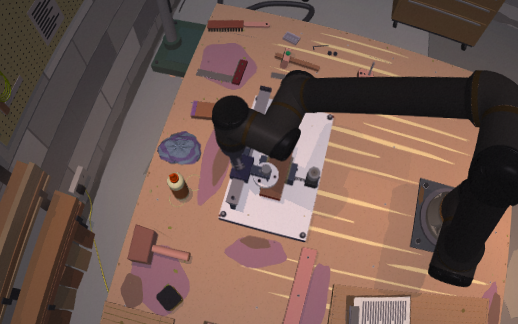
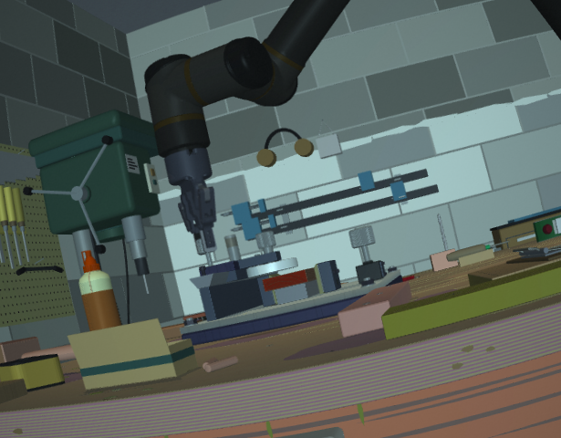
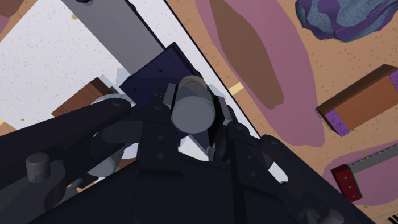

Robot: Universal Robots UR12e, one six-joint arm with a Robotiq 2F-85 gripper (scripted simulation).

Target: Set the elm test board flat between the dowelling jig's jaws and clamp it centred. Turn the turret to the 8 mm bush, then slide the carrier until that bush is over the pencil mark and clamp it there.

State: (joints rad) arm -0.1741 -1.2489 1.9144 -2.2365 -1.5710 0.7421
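Note:
A grey knurled clamp knob [image 3: 193, 107] stands on the dark blue carrier [image 3: 158, 72] at the left end of the dowelling jig, and my gripper [image 3: 193, 113] [image 2: 206, 246] [image 1: 241, 162] is closed around it from above. The carrier rides on a grey rail [image 3: 111, 25] along the white base plate [image 1: 276, 175]. The round turret [image 1: 265, 172] [image 2: 271, 265] sits beside the carrier, over the reddish-brown elm board [image 1: 277, 185] [image 2: 287, 281], which lies flat between the jaws. A second knurled knob [image 1: 313, 175] [image 2: 363, 238] stands at the jig's right end.
The base plate's left edge runs just beside the carrier, with a blue rag [image 1: 180, 147] and a wooden block [image 3: 361, 98] on the bench beyond it. A glue bottle [image 1: 177, 184], a mallet [image 1: 146, 245] and a drill press [image 2: 96, 174] stand further left.

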